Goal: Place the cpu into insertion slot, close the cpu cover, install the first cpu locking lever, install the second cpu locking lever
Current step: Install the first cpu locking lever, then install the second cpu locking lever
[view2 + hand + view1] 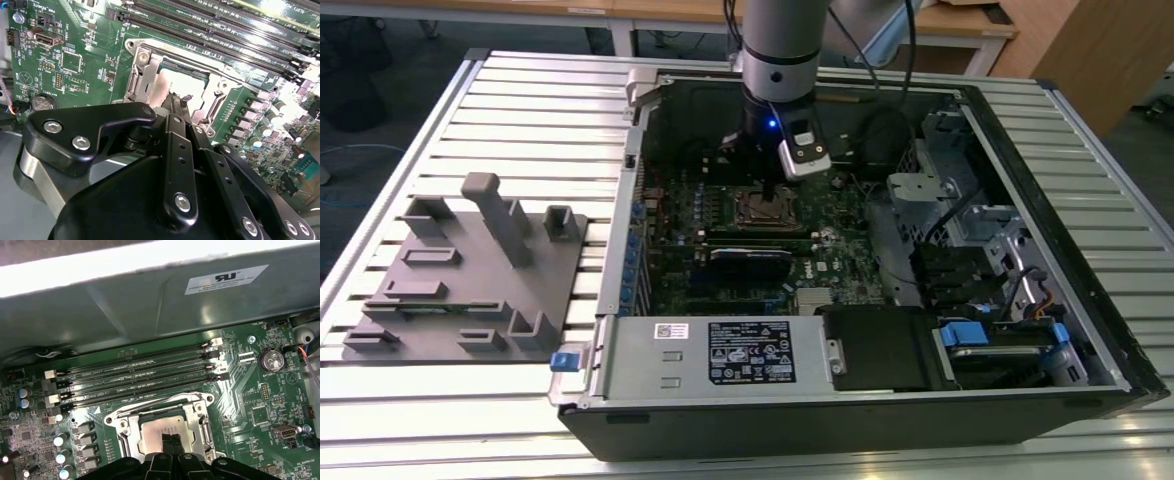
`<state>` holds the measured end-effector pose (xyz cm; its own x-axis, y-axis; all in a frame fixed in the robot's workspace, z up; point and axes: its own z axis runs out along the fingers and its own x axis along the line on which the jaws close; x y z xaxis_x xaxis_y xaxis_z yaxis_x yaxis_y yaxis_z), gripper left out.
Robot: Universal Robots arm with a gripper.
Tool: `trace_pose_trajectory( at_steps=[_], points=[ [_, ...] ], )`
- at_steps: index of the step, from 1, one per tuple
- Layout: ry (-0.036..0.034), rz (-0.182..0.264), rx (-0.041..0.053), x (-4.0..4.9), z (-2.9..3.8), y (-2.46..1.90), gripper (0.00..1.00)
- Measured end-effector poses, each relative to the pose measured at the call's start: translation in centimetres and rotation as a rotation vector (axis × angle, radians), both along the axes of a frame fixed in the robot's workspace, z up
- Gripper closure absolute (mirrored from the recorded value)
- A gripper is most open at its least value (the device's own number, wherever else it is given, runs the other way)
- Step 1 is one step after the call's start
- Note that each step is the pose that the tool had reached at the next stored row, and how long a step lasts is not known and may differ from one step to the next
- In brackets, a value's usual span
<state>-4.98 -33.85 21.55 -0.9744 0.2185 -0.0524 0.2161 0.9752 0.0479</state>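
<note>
The cpu (156,432) shows its pale metal top inside the insertion slot (765,208) on the green motherboard. The silvery cpu cover (199,416) lies flat around it as a frame with a window. A thin metal lever (150,401) runs along the frame's side nearest the memory slots. My gripper (171,441) hangs just over the socket with its black fingertips pressed together, at the cpu's edge. The second wrist view shows the same: cpu (172,82), cover (141,75), gripper (176,98) shut with nothing in it. In the exterior view the gripper (767,192) stands straight above the socket.
Long black memory slots (140,375) lie beside the socket, with the grey case wall (150,305) behind them. A coin battery (271,360) and capacitors (62,440) flank the socket. A power supply (720,350) fills the case front. A grey fixture plate (467,270) sits at the exterior view's left.
</note>
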Motion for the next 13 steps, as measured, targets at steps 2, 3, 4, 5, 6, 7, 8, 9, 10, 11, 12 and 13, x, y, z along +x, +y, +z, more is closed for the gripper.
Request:
trace_pose_trajectory(
  at_steps=[2,3,4,5,6,7,8,9,10,11,12,13],
  points=[
    [-0.0001,0.000,0.0001,0.00,0.20,0.01,0.90],
    [0.0000,0.000,0.0001,0.00,0.28,0.01,0.90],
    [-0.0001,0.000,0.0002,0.00,0.34,0.01,0.90],
    [-0.0001,0.000,0.0003,0.00,0.41,0.01,0.90],
    [-0.0001,0.000,0.0002,0.00,0.47,0.01,0.90],
    [-0.0002,0.000,0.0004,0.00,0.48,0.01,0.90],
    [-0.0003,0.000,0.0004,0.01,0.48,0.01,0.90],
    [-0.0003,0.000,0.0005,0.00,0.48,0.01,0.90],
    [-0.0001,0.000,0.0002,0.00,0.53,0.01,0.90],
    [-0.0001,0.000,0.0002,0.00,0.57,0.01,0.90],
    [-0.0001,0.000,0.0002,0.00,0.57,0.01,0.90],
    [-0.0001,0.000,0.0003,0.00,0.57,0.01,0.90]
  ],
)
